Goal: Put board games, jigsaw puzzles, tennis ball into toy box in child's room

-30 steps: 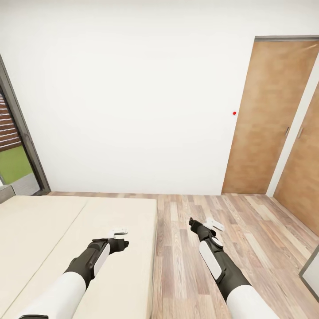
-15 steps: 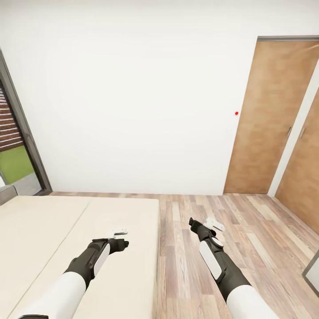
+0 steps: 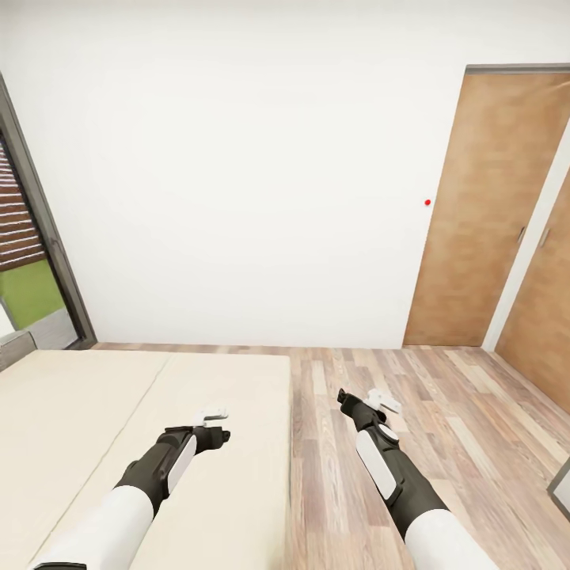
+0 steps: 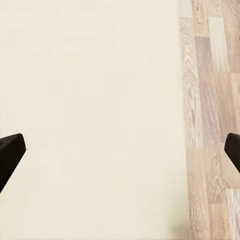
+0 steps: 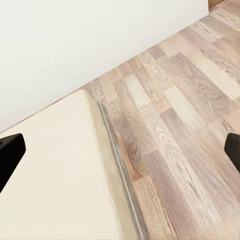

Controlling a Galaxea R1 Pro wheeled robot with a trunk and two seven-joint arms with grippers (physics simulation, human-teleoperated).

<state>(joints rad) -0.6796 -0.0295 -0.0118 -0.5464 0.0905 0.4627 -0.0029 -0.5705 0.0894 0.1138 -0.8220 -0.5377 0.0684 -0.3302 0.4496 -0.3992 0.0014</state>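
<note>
Your left hand (image 3: pixel 215 425) hangs over the bed (image 3: pixel 95 412), fingers spread apart and empty. Your right hand (image 3: pixel 372 404) is over the floor (image 3: pixel 443 412) beside it, fingers apart too.

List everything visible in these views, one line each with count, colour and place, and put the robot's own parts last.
plain beige mattress of the bed: one, beige, lower left, under the left arm.
light wood plank floor: one, brown-grey, right of the bed.
plain white wall: one, white, straight ahead.
brown wooden doors: two, brown, far right.
small red dot: one, red, on the wall beside the door.
dark-framed window: one, grey frame, far left, green outside.
left gripper: one, black and white, above the mattress, jaws apart.
right gripper: one, black and white, above the floor, jaws apart.
</note>
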